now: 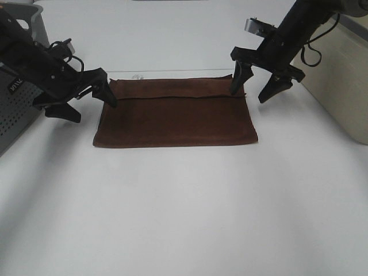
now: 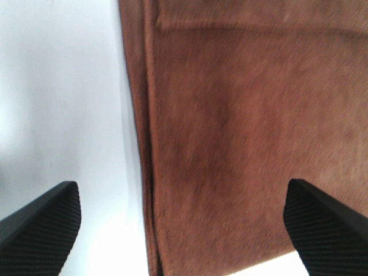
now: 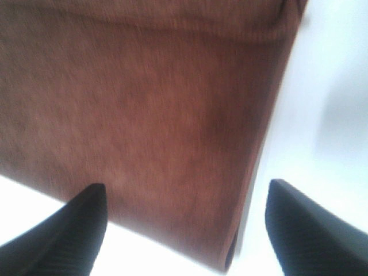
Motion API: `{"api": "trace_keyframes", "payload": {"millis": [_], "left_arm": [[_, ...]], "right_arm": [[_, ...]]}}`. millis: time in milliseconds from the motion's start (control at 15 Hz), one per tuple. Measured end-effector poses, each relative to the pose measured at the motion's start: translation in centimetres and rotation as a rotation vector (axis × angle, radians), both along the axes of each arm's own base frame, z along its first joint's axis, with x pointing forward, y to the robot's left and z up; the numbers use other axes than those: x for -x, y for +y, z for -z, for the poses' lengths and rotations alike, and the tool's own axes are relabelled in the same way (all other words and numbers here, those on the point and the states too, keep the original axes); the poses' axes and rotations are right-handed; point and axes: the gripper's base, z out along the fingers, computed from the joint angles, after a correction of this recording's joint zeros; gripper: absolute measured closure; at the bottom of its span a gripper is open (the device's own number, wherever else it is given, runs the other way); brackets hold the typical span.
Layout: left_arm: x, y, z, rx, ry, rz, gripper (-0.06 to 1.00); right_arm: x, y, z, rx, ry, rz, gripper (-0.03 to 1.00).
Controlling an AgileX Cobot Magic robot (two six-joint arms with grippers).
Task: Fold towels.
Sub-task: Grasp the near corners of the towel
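At the far left I see a grey perforated case (image 1: pixel 12 118), a metal-looking sheet full of small holes; I cannot see inside it. Next comes my left gripper (image 1: pixel 94 110), its black ribbed fingers (image 2: pixel 41 225) spread wide and pinching nothing: one hangs over the bare white table (image 1: pixel 184 218), the other over the towel's far left corner. The towel (image 1: pixel 175 118) lies flat in the middle of the table between the two grippers, a dark reddish-brown terry rectangle, folded, with a narrow band of cloth lapped along its far edge and a hemmed side visible in the left wrist view. My right gripper (image 1: pixel 249 95) is also spread and empty, straddling the towel's far right corner. At the right edge stands a smooth beige bin (image 1: pixel 339 86) with rounded corners; its contents are out of sight.
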Motion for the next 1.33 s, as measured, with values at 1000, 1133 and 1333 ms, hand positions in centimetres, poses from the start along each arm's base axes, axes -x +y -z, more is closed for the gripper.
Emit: {"api": "trace_keyframes", "payload": {"millis": [1000,1133,1333], "left_arm": [[1.0,-2.2,3.0,0.041,0.08,0.016,0.23],[1.1,-2.5,3.5,0.041,0.091,0.023,0.46],[1.3,-2.5,4.0,0.028,0.112,0.041,0.91]], "right_arm": [[4.0,-0.2,5.9,-0.039,0.04,0.054,0.3],[3.9,0.0,6.3,-0.061,0.04,0.063,0.5],[3.9,0.0,6.9,-0.057,0.058,0.085,0.89]]}}
